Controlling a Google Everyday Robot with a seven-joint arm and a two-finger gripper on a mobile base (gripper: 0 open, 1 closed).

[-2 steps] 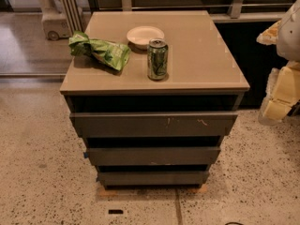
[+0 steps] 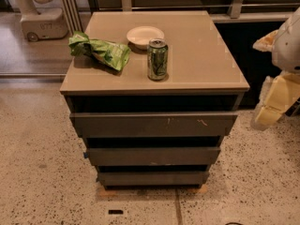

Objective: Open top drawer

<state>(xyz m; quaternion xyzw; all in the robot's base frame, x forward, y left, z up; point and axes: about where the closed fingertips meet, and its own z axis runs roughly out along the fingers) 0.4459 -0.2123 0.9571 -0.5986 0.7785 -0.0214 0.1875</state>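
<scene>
The top drawer point(image 2: 154, 124) is the widest dark grey front, just under the cabinet's tan top, with small whitish and pinkish scuffs right of centre. A dark gap runs above it. Two narrower grey drawer fronts sit below it. My gripper point(image 2: 276, 102) shows as cream and white arm parts at the right edge of the camera view. It hangs beside the cabinet's right side higher than the top drawer, apart from it.
On the cabinet top point(image 2: 206, 55) stand a green can point(image 2: 157, 60), a white bowl point(image 2: 144, 35) and a crumpled green chip bag point(image 2: 101, 52). Speckled floor lies in front. A white robot base point(image 2: 40, 20) stands at the back left, and a railing runs behind.
The arm at the right edge seems slightly lower. The drawers and the things on top have not moved.
</scene>
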